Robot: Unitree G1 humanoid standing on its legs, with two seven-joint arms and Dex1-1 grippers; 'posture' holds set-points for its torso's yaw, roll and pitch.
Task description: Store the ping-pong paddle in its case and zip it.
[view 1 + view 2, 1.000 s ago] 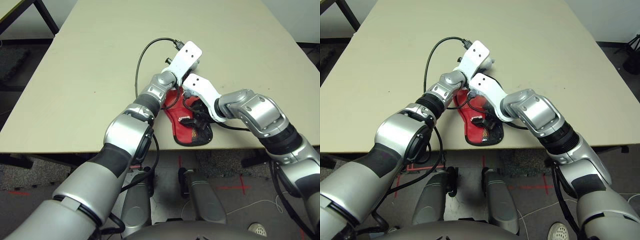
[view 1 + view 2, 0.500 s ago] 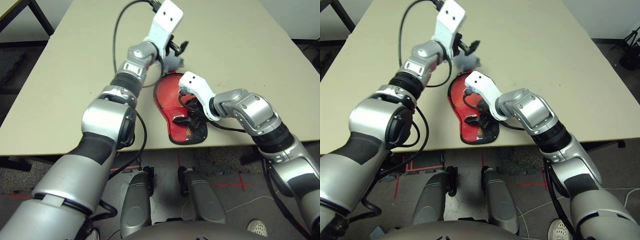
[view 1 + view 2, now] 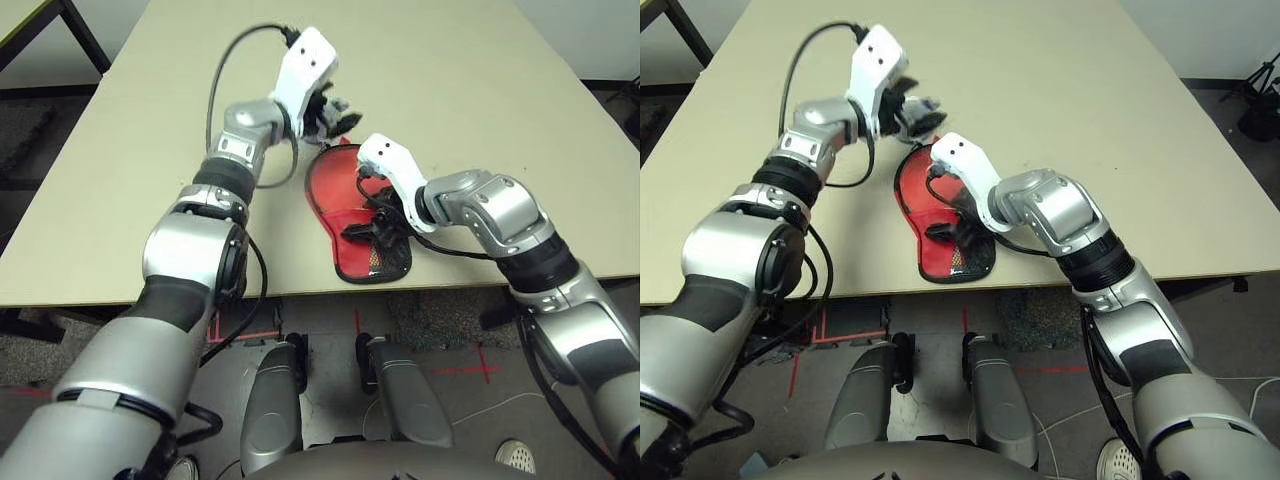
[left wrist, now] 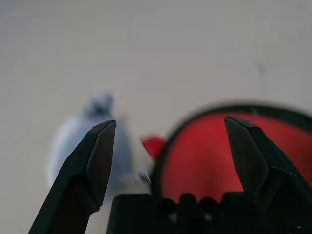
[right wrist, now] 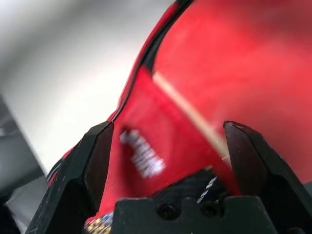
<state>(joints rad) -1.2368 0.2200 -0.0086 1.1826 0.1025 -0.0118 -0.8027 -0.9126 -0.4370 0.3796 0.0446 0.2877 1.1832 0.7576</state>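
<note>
Left gripper [image 3: 335, 112] hangs with its fingers spread, nothing between them; you can see it just past the round end of the case [image 3: 345, 190], above the table [image 3: 120, 160]. In its wrist view the two black fingers [image 4: 95, 161] stand wide apart, with the grey-white pompom [image 4: 100, 141] blurred behind one and the case's black-edged red curve behind the other. From the head camera the pompom [image 3: 925, 106] sits right at that gripper, beside the case's far rim; you cannot tell whether it touches a finger.

Your right gripper [image 3: 372, 228] is low over the narrow end of the case, fingers parted and gripping nothing. Its wrist view looks between the open fingers [image 5: 95, 165] onto red fabric with a white logo [image 5: 141, 156] and black edging.

You see the case lying flat near the table's front edge. Its long axis runs front to back, slightly slanted: the round end points away from you, the narrow mesh end toward the edge. The paddle is not visible apart from the case.
</note>
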